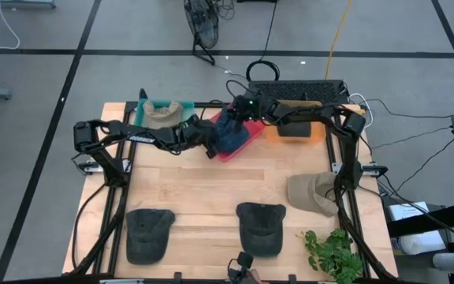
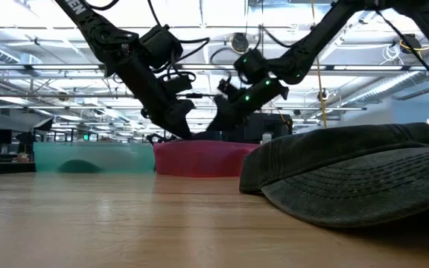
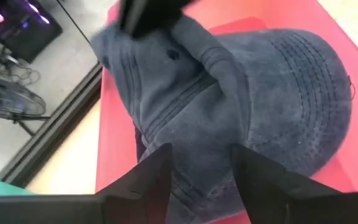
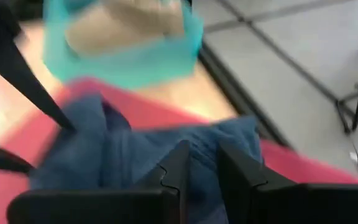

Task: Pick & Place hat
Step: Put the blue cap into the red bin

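At the desk's far edge, middle, sits a red tray (image 1: pixel 247 142) with the blue hat (image 1: pixel 228 132) in it. Teal tray (image 1: pixel 150 110) with a tan hat (image 1: pixel 162 115) at far left corner, orange tray (image 1: pixel 315 136) holding a dark object at far right. Open desk (image 1: pixel 211 185) runs across the middle. Near edge: two dark hats (image 1: pixel 150 233) (image 1: pixel 262 226), and a khaki hat (image 1: pixel 312 193) by the right edge, green plant (image 1: pixel 333 254) at the near right corner.

Left arm reaches from the left edge along the far side, left gripper (image 3: pixel 201 168) low over the blue hat's crown, fingers apart, hat fabric between them but not squeezed. Right arm stretches from the right edge over the orange tray, right gripper (image 4: pixel 202 163) at the hat's far side, fingers close together, pinching a fold of blue fabric.

Writing on the left arm link too small to read.
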You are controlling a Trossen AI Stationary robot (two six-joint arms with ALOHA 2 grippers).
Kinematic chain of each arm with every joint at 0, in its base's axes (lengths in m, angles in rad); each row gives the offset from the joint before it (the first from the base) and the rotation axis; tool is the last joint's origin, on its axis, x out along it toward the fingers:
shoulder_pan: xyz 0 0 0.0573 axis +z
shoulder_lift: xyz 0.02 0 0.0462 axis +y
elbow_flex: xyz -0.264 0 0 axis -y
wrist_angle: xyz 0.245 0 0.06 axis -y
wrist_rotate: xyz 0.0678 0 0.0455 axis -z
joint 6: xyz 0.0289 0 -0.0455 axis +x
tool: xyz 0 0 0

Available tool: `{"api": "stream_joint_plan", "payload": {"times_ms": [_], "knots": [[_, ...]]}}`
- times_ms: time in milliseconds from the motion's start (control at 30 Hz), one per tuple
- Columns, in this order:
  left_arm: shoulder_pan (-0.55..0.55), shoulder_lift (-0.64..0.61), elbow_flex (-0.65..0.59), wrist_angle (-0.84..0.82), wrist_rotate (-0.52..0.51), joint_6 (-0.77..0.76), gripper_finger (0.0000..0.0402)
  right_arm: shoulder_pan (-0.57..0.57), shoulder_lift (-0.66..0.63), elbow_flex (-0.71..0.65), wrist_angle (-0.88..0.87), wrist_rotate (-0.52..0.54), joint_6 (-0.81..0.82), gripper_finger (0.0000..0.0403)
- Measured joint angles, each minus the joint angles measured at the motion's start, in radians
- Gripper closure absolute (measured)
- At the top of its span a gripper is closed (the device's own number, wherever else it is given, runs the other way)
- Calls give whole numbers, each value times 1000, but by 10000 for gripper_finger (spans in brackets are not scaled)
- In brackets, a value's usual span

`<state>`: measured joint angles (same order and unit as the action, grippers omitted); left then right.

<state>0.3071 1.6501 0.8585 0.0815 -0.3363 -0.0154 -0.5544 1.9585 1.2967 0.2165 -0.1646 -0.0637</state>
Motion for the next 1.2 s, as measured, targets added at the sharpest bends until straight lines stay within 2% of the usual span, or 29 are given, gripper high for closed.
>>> {"api": "stream_joint_plan", "payload": {"times_ms": [133, 233, 533, 867, 1200], "knots": [[-4, 0, 0, -1, -10, 11, 227, -4, 34, 75, -183, -18, -56, 346], [-4, 0, 0, -1, -11, 13, 227, -3, 37, 103, -246, -18, -81, 346], [24, 0, 0, -57, -13, 14, 227, -2, 31, 103, -242, -22, -87, 346], [34, 0, 0, -56, -13, 17, 227, 6, 102, 103, -235, -21, -76, 346], [54, 0, 0, -56, -14, 45, 227, 12, 40, 101, -268, -19, -76, 346]]}}
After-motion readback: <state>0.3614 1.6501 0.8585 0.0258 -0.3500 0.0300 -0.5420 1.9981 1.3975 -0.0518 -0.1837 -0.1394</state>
